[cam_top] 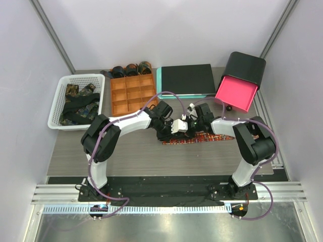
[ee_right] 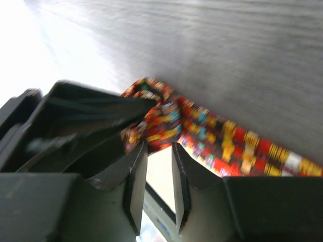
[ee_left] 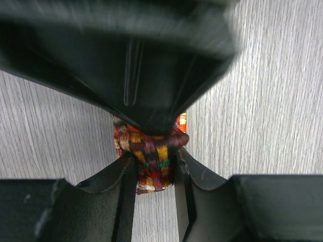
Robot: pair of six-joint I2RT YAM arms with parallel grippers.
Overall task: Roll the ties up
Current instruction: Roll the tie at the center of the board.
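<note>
Counting left to right: one white basket [cam_top: 56, 115] with a heap of dark patterned ties [cam_top: 78, 103] (can't count those). Next is one orange compartment tray [cam_top: 132, 89] with three dark rolls [cam_top: 131, 68] along its far edge, then one black-topped teal box [cam_top: 185, 79] and one black bin [cam_top: 246, 65] with a pink flap. One red check tie [cam_top: 204, 137] lies mid-table, its left end bunched up. The left gripper [ee_left: 154, 162] is clamped on that bunch. The right gripper [ee_right: 159, 151] is parted just beside it, with nothing between its fingers. Grey wood-grain table [cam_top: 151, 157], plain white walls.
</note>
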